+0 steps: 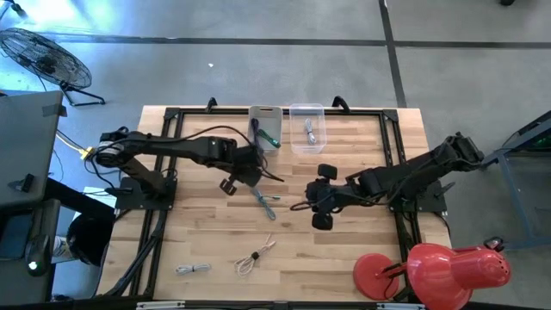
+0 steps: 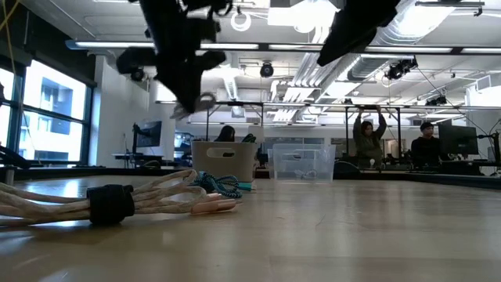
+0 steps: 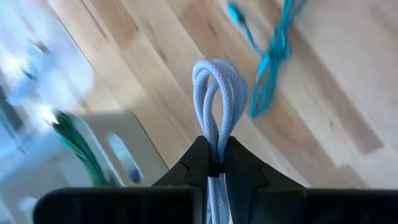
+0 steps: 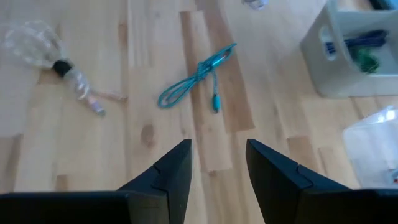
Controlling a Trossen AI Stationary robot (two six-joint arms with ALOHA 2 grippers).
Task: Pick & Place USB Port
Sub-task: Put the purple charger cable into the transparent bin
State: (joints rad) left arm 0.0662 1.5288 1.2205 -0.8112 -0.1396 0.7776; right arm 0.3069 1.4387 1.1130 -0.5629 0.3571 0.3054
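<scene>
My left gripper (image 1: 250,170) hangs above the table's middle, shut on a white braided USB cable (image 3: 217,93) folded into a loop. On the wood just near of it lies a teal cable (image 1: 265,200). At the far edge a beige bin (image 1: 265,127) holds green and blue cables, and a clear bin (image 1: 307,129) stands beside it. My right gripper (image 4: 217,162) hovers open to the right of the teal cable (image 4: 196,78), with nothing between its fingers. In the low view the left gripper (image 2: 196,98) is well above the tabletop. My left gripper pinches the white cable's doubled strands (image 3: 216,134) between its two fingers, just below the folded loop end. The loop (image 3: 219,74) sticks out beyond the fingertips. The gripper slants downward, and the cable is lifted clear of the wood. The fingers hide the rest of the cable.
A beige cable bundle (image 1: 256,256) and a grey coiled cable (image 1: 194,269) lie near the front edge. A red lamp (image 1: 456,267) stands at the near right corner. Black frame rails (image 1: 155,224) run along the table's sides. Bare wood lies between the two grippers.
</scene>
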